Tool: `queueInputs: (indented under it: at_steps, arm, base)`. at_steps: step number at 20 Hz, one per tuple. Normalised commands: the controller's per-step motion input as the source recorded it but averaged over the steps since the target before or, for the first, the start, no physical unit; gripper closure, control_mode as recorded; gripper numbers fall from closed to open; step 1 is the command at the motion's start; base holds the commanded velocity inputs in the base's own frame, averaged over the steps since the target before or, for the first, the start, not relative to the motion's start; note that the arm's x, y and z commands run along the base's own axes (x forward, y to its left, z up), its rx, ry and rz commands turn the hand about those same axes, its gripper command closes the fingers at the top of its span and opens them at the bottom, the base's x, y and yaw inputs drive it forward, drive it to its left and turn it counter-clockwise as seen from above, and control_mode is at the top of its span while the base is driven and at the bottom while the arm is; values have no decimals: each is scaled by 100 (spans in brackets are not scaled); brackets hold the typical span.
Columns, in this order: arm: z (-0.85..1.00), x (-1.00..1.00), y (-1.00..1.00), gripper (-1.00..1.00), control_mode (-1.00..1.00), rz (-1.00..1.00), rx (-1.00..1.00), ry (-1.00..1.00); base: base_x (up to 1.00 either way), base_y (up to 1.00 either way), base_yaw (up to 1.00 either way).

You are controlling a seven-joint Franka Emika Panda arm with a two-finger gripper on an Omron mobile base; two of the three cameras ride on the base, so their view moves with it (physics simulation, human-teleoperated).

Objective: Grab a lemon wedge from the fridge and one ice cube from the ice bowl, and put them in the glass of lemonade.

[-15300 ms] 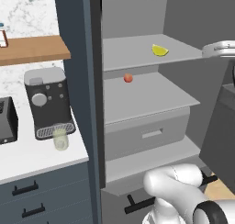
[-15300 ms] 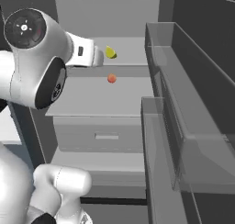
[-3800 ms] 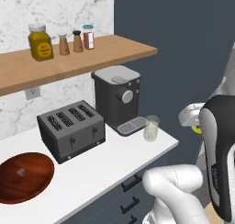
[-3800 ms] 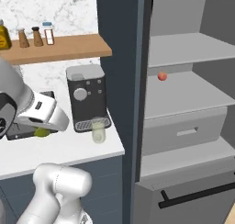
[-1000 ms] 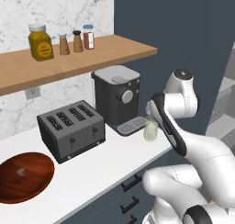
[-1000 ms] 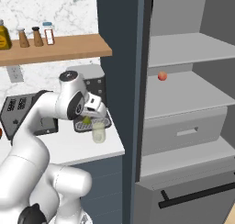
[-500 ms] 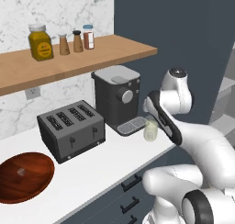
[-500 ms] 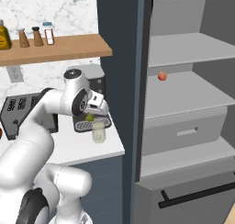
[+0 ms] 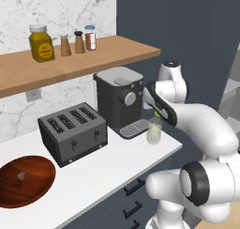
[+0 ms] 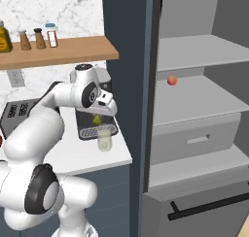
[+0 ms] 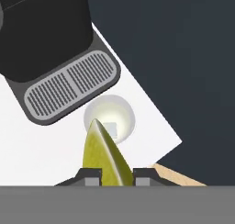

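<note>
Yellow lemon wedge (image 11: 104, 156) is pinched in the gripper (image 11: 109, 175), jaws clamped on it, hanging right over the glass of lemonade (image 11: 109, 120) beside the coffee machine (image 9: 119, 99) drip tray. I'd centre the tip over the rim, drop lower, then release so nothing splashes.

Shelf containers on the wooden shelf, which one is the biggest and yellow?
The squat amber-yellow jar with a grey lid, at the shelf's far left end; the three slimmer shakers beside it are brown and red.
</note>
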Motion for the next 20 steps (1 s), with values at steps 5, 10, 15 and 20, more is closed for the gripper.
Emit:
queueInputs:
  at_steps: [5,10,15,20]
  arm:
    - [0,34,10,100,-100,-1,0,9]
    - [0,19,0,100,-100,0,0,1]
    - [-12,0,-9,100,-100,0,0,0]
    - [-24,0,-3,100,-100,0,0,0]
  base:
    - [0,0,0]
    - [0,0,0]
    - [0,0,0]
    - [0,0,0]
